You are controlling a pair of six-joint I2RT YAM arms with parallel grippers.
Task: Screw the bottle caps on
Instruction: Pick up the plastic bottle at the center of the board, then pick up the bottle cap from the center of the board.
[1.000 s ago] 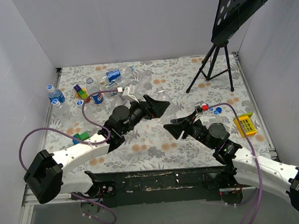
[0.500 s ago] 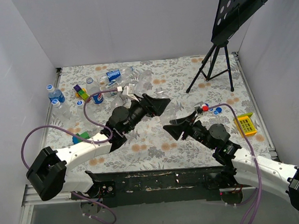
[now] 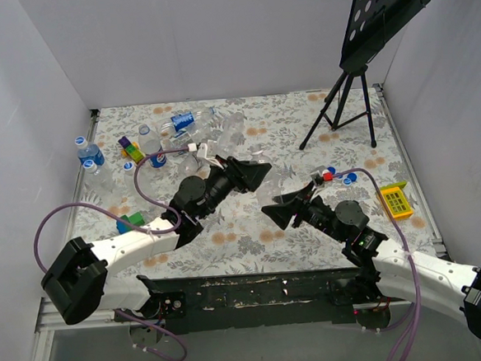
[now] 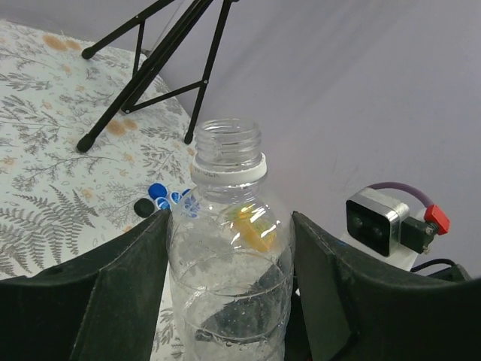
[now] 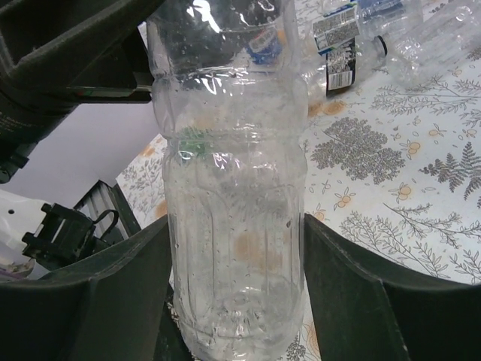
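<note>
One clear, label-less bottle [image 4: 229,263] hangs above the table between both arms, its neck [image 4: 228,143] open with no cap on it. My left gripper [image 4: 229,218] is shut on its shoulder, both fingers against the plastic. My right gripper [image 5: 237,222] holds the lower body [image 5: 233,248], a finger against each side wall. From above, the left gripper [image 3: 259,173] and right gripper [image 3: 273,212] meet tip to tip at mid-table. Loose blue bottle caps [image 4: 156,192] lie on the cloth near the right arm [image 3: 345,179].
Other bottles [image 3: 183,121] lie heaped at the back left, also seen in the right wrist view [image 5: 353,30]. A black tripod stand [image 3: 343,111] rises at the back right. A yellow basket [image 3: 393,199] sits right, a green toy [image 3: 128,222] left.
My left gripper has closed in on the bottle's upper part. The right gripper has slid slightly left and toward the left gripper.
</note>
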